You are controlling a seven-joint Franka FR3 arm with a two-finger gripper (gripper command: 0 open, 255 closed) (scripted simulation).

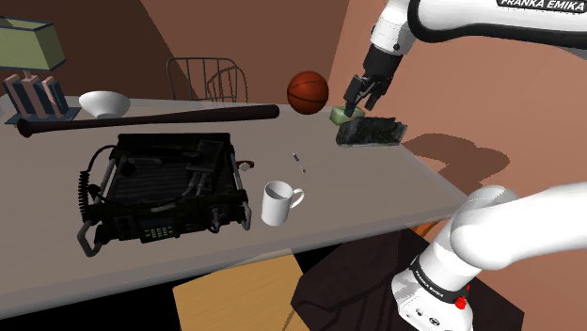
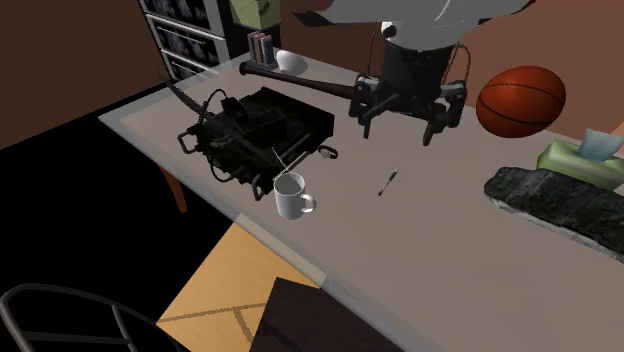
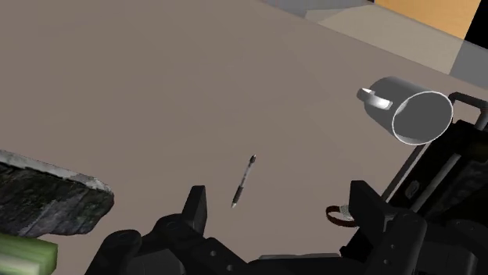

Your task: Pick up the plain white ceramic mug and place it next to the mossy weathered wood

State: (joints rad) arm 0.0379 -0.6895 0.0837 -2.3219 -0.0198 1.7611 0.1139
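Mug (image 1: 277, 204) stands upright, well apart from the wide-open, empty jaws.

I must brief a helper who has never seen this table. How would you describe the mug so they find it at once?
On the grey table, find the bulky black machine with cables. Beside its corner stands the mug, upright, its handle turned away from the machine. It is the only white handled cup; the white bowl sits beyond the machine by the bat.

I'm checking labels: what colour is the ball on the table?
Orange-brown with dark seam lines; the ball shows best in the second exterior view.
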